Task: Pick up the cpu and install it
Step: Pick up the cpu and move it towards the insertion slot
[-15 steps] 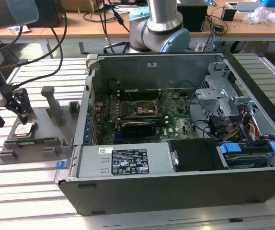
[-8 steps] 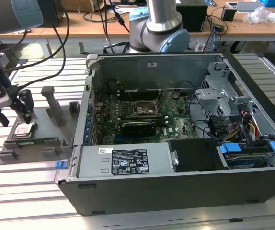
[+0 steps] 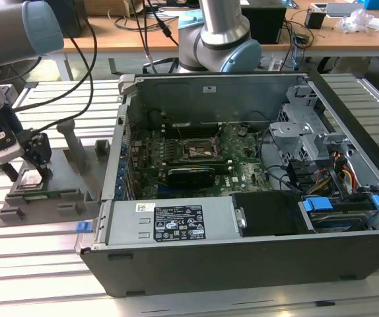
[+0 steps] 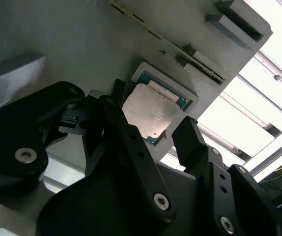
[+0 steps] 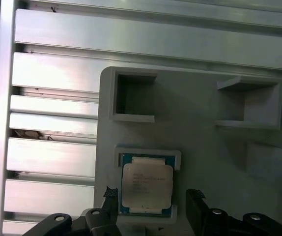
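The cpu (image 3: 30, 179) (image 4: 149, 111) (image 5: 146, 187), a small square chip with a silvery top, lies flat in its pocket on the grey holder block (image 3: 67, 198) (image 5: 200, 123) at the exterior view's left. My gripper (image 3: 26, 170) (image 4: 153, 118) (image 5: 151, 199) hangs just over it, open, with one black finger (image 5: 110, 196) on each side of the chip and a small gap to both edges. The black socket frame (image 3: 199, 150) sits in the middle of the motherboard inside the open computer case (image 3: 242, 257).
A long green circuit strip (image 3: 44, 193) stands in a slot of the holder near the cpu, beside grey posts (image 3: 72, 142). The case's metal walls, drive cage (image 3: 295, 132) and cables (image 3: 338, 172) crowd the socket. The table is ribbed aluminium (image 3: 31, 264).
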Available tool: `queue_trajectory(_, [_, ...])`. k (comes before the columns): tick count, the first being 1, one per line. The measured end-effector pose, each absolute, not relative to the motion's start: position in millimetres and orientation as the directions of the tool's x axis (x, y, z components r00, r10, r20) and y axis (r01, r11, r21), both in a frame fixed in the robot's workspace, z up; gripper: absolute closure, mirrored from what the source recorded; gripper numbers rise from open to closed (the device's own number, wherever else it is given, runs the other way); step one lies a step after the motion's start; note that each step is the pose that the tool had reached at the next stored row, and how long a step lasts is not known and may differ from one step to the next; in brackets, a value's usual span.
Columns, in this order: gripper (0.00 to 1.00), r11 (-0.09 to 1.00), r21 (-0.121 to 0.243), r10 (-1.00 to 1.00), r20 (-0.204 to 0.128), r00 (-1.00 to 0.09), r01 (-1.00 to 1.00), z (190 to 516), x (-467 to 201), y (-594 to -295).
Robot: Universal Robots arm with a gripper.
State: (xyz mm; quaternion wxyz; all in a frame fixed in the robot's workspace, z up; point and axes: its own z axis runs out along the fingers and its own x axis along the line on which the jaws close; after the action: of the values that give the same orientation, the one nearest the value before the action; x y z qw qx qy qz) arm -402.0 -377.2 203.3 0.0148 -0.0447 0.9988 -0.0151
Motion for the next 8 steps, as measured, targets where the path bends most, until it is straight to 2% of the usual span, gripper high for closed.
queue_trajectory(8, [0.34,0.996,-0.016,-0.089,-0.03,-0.996,-0.089,196.4,-404.6,-377.3])
